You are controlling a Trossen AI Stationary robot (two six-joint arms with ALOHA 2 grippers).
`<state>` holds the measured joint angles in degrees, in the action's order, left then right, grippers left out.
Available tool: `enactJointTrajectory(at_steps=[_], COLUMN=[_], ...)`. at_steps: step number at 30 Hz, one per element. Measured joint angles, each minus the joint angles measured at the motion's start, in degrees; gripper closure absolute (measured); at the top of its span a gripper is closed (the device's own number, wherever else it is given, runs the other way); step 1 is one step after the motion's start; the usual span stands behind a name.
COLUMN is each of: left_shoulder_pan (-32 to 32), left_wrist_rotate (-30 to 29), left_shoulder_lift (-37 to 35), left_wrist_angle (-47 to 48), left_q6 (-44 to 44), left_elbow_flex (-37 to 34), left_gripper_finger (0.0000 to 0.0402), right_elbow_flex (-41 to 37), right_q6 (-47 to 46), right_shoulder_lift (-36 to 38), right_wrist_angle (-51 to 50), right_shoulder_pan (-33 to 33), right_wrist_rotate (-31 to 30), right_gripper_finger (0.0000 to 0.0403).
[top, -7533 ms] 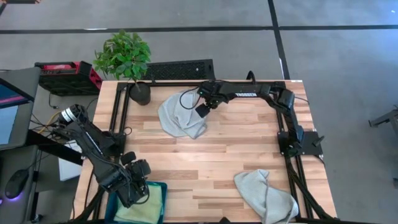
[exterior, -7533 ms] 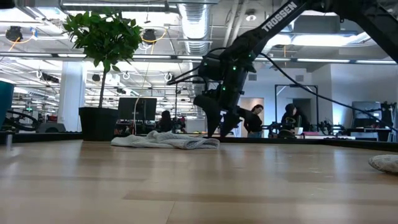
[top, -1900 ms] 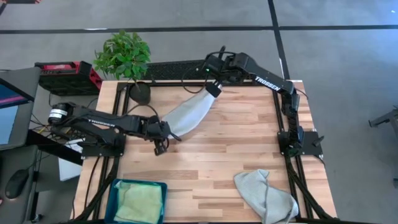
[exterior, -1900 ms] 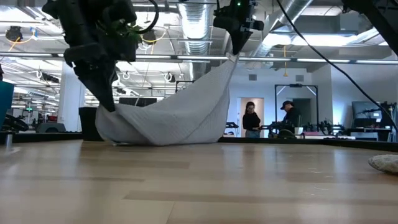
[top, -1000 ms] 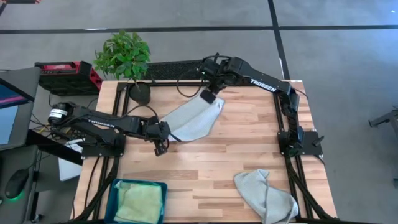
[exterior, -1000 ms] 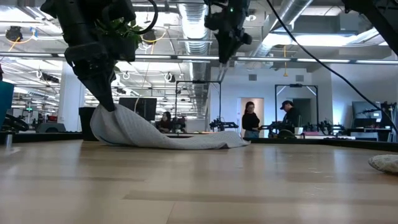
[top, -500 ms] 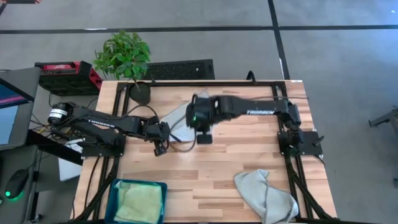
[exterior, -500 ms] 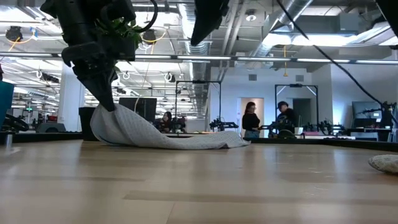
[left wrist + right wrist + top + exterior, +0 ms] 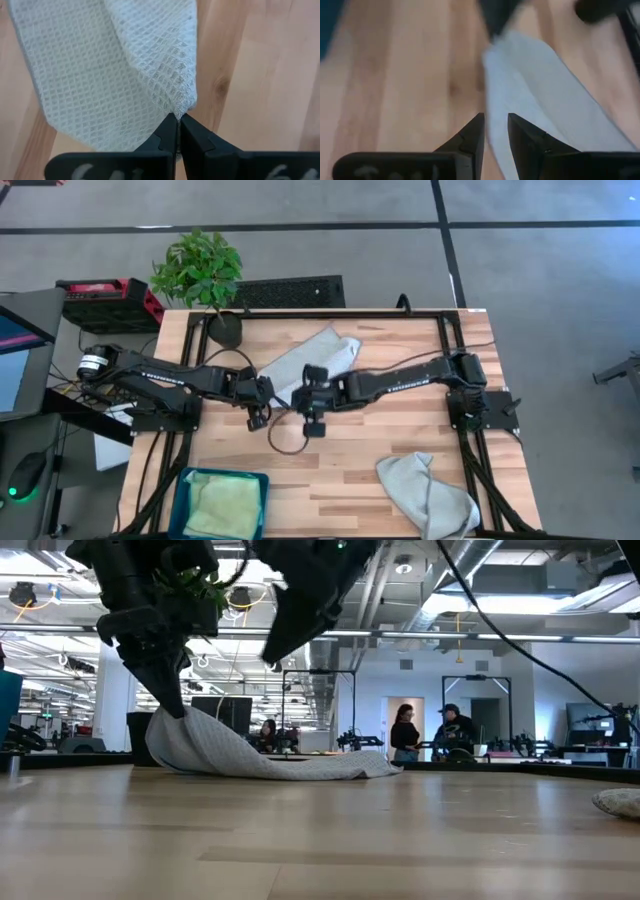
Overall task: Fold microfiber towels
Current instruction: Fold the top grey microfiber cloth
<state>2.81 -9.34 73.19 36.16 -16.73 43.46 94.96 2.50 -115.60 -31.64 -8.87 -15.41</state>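
A pale grey microfiber towel (image 9: 305, 365) lies spread on the table's middle, running toward the far edge. My left gripper (image 9: 262, 393) is shut on its near left corner and keeps that corner raised (image 9: 172, 712); the remaining cloth (image 9: 280, 762) slopes down onto the wood. My right gripper (image 9: 300, 400) hovers open above the towel's near part, close to my left gripper, with nothing between its fingers (image 9: 495, 122). A second grey towel (image 9: 425, 490) lies crumpled at the near right. A light green towel (image 9: 225, 505) sits in the teal bin. My left gripper pinches the towel's near left corner (image 9: 181, 107) between its two fingertips, coming from above at a slant. The corner is lifted off the table; the cloth (image 9: 125, 65) hangs and slopes away from it, slack, its far part lying on the wood.
A potted plant (image 9: 205, 275) stands at the far left corner. The teal bin (image 9: 190, 480) sits at the near left edge. A loose cable loop (image 9: 288, 438) hangs under my right arm. Bare wood shows between the two grey towels.
My right gripper has swung from above the towel's far corner toward the table's near edge and left, sinking and rolling as it went, and now hovers beside my left gripper. The towel lies as it did a second ago.
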Motion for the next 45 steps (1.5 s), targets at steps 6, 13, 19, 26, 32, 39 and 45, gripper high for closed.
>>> enactJointTrajectory(at_steps=[6,13,19,26,32,39,45], left_shoulder_pan=[0.0,0.0,0.0,0.0,0.0,0.0,0.0], left_wrist_rotate=[1.2,2.5,2.6,0.4,-3.2,-3.9,-3.2], left_shoulder_lift=[0.0,0.0,0.0,0.0,0.0,0.0,0.0], left_wrist_angle=[0.4,0.3,-1.7,-3.6,-4.0,-7.7,-8.9], left_q6=[1.5,0.6,-1.7,-4.5,-6.6,-8.1,-8.2], left_elbow_flex=[3.3,7.5,9.0,9.0,9.0,9.0,9.0], left_gripper_finger=[0.0401,0.0401,0.0401,0.0401,0.0401,0.0401,0.0401], right_elbow_flex=[-12.0,-19.6,-21.5,-21.5,-21.5,-21.4,-21.4], right_q6=[6.8,9.4,5.6,5.4,5.4,4.5,3.5], right_shoulder_lift=[0.0,0.0,0.0,0.0,0.0,0.0,0.0], right_wrist_angle=[26.7,43.1,46.9,48.9,50.9,51.5,51.4], right_shoulder_pan=[-2.9,-4.2,-3.7,-4.3,-4.7,-4.4,-4.3], right_wrist_rotate=[-4.0,-14.9,-19.3,-22.0,-22.1,-22.5,-30.4], right_gripper_finger=[0.0295,0.0295,0.0295,0.0296,0.0296,0.0296,0.0296])
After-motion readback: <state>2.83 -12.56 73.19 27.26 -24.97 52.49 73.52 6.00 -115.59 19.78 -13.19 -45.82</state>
